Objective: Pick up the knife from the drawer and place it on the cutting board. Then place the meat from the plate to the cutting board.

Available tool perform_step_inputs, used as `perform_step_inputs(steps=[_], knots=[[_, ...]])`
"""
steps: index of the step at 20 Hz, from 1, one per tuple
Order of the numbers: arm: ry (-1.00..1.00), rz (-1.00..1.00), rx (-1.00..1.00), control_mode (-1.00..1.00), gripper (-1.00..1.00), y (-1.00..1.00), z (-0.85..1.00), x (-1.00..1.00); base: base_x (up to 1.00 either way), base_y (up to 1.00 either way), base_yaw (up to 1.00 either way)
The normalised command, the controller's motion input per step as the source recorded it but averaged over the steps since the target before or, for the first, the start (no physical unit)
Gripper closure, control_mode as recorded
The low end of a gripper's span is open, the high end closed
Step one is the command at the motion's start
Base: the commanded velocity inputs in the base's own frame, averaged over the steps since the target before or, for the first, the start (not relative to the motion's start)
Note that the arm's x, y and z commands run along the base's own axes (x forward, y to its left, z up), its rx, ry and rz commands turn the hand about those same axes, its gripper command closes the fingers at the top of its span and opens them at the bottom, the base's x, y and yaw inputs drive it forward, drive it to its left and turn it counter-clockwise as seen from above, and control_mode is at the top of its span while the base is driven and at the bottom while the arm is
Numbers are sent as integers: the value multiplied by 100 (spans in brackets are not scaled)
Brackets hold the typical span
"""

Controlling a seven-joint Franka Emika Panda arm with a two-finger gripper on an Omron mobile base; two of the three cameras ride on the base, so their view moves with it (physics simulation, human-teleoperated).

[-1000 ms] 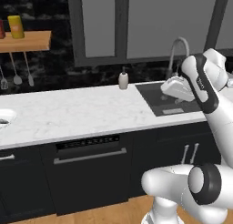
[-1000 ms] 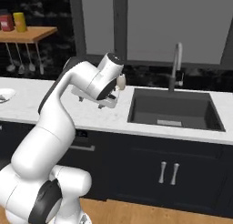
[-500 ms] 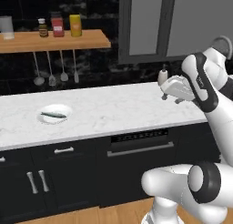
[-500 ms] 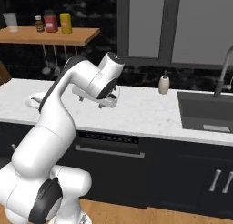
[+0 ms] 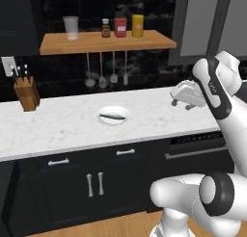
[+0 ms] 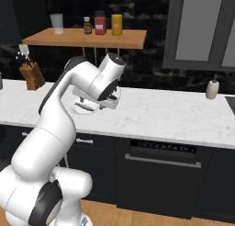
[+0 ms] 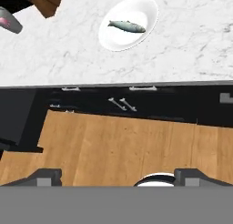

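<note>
The plate (image 5: 113,116) sits a little left of centre in the left base view, on the white marble counter (image 5: 58,130), and holds the meat (image 5: 112,116) (a slim grey-green fish lying lengthwise); in the hand view both appear near the top, centre. The gripper (image 5: 185,95) hangs at the right of the left base view above the counter's right part, well apart from the plate, jaws spread wide with nothing between them. A wooden knife block (image 5: 26,92) stands at the left.
</note>
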Motion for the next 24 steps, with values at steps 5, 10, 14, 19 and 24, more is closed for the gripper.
perform_step_inputs(steps=[5,10,14,19,24], knots=[[0,0,0,100,-100,0,0,0,46,76,0],[0,0,0,100,-100,0,0,0,41,8,0],[0,0,0,100,-100,0,0,0,19,1,0],[0,7,-19,-100,-100,24,-6,30,2,8,3],[0,10,-35,-100,-100,49,-47,77,0,0,0]])
